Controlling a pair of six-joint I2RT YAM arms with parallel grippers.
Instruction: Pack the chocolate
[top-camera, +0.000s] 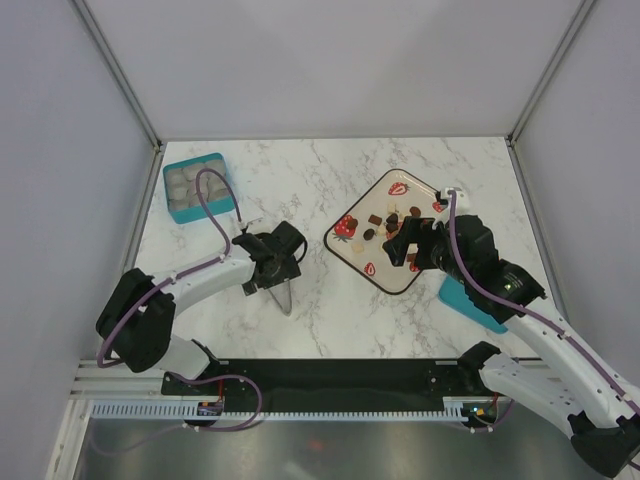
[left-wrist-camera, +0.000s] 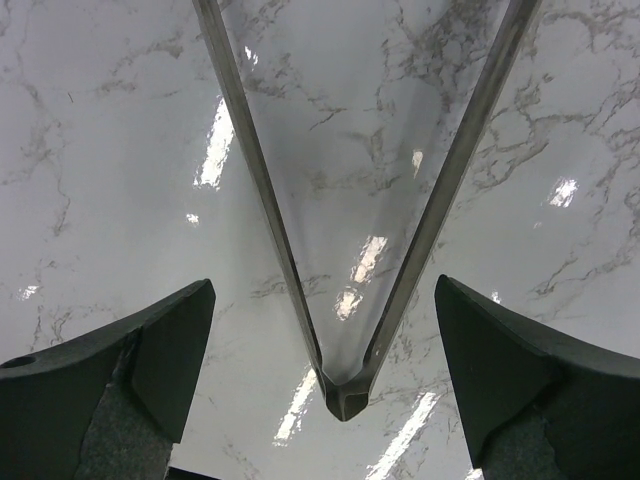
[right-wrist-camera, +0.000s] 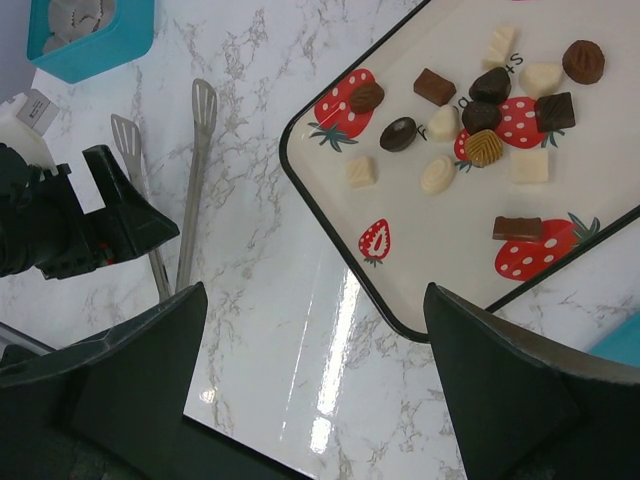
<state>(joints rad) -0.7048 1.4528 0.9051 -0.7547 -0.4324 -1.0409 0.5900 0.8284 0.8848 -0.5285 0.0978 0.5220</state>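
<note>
The chocolate (right-wrist-camera: 483, 112), several dark, mid-brown and pale pieces, lies loose on a white tray (right-wrist-camera: 430, 240) printed with strawberries; the top view shows the chocolate (top-camera: 390, 224) on the tray (top-camera: 360, 255) at centre right. My right gripper (right-wrist-camera: 315, 385) hangs open above the tray's near corner and the marble, holding nothing; from above the right gripper (top-camera: 405, 246) sits over the tray. My left gripper (left-wrist-camera: 325, 370) is open, its fingers (left-wrist-camera: 170, 360) standing clear on either side of the hinge end of metal tongs (left-wrist-camera: 345, 395). From above, the left gripper (top-camera: 280, 276) is over the tongs (top-camera: 286, 298).
A teal box (top-camera: 193, 187) with pale paper cups stands at the back left, also in the right wrist view as the teal box (right-wrist-camera: 90, 30). A teal lid (top-camera: 470, 300) lies under the right arm. Tongs (right-wrist-camera: 190, 180) lie left of the tray. White walls enclose the marble table (top-camera: 330, 180).
</note>
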